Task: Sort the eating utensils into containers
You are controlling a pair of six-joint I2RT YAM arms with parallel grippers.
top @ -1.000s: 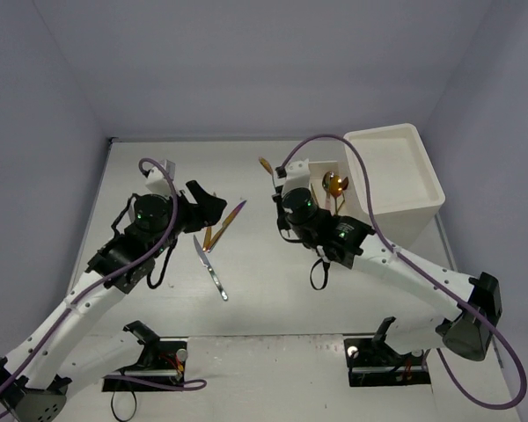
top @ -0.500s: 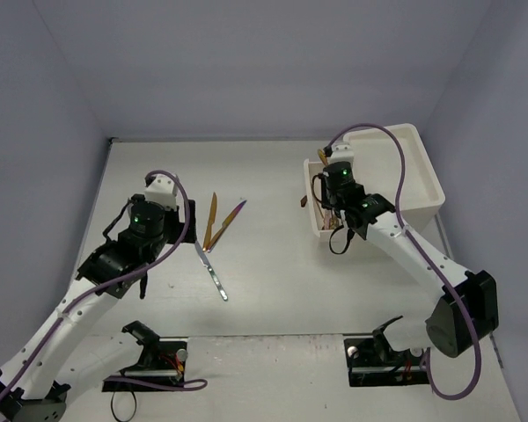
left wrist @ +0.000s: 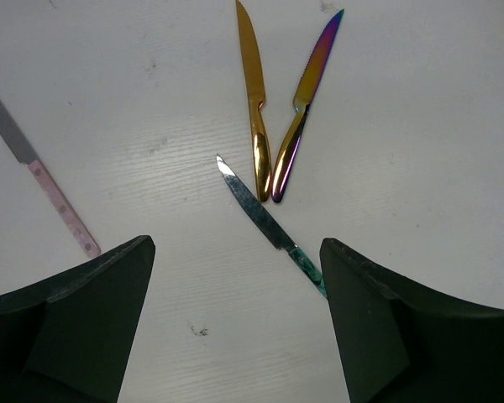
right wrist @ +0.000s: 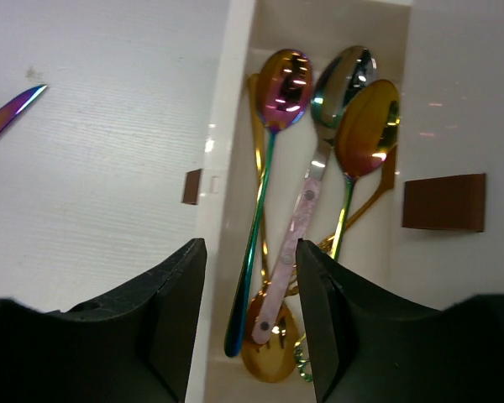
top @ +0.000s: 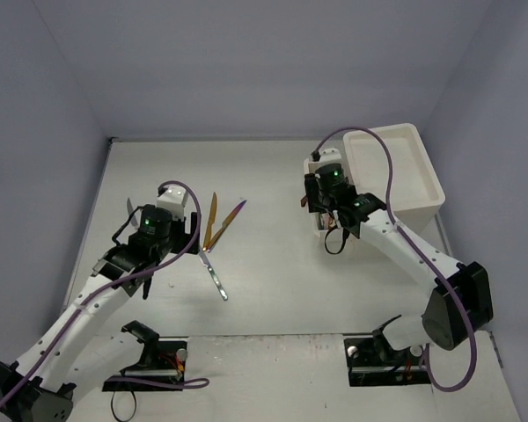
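Several spoons lie in an open cream drawer [right wrist: 227, 126]: an iridescent one [right wrist: 269, 168], a pink-handled one [right wrist: 301, 222] and a gold-bowled one [right wrist: 368, 134]. My right gripper [right wrist: 250, 252] hangs open just above their handles, holding nothing; in the top view the right gripper [top: 319, 204] covers most of that drawer. On the table lie a gold knife [left wrist: 254, 92], an iridescent purple knife [left wrist: 307, 84], a green-handled silver knife [left wrist: 260, 214] and a pink-handled knife [left wrist: 55, 197]. My left gripper [left wrist: 235, 252] stands wide open and empty, just short of the silver knife [top: 213, 272].
The white drawer unit [top: 396, 171] with its recessed top stands at the back right, beside the open drawer. A second brown handle [right wrist: 443, 201] shows on the white front to the right. The purple knife's tip [right wrist: 13, 113] lies left of the drawer.
My right gripper, shut earlier, has gone to the drawer and opened above the spoons. The left arm has drawn back towards the near side, its jaws now over the table by the silver knife.
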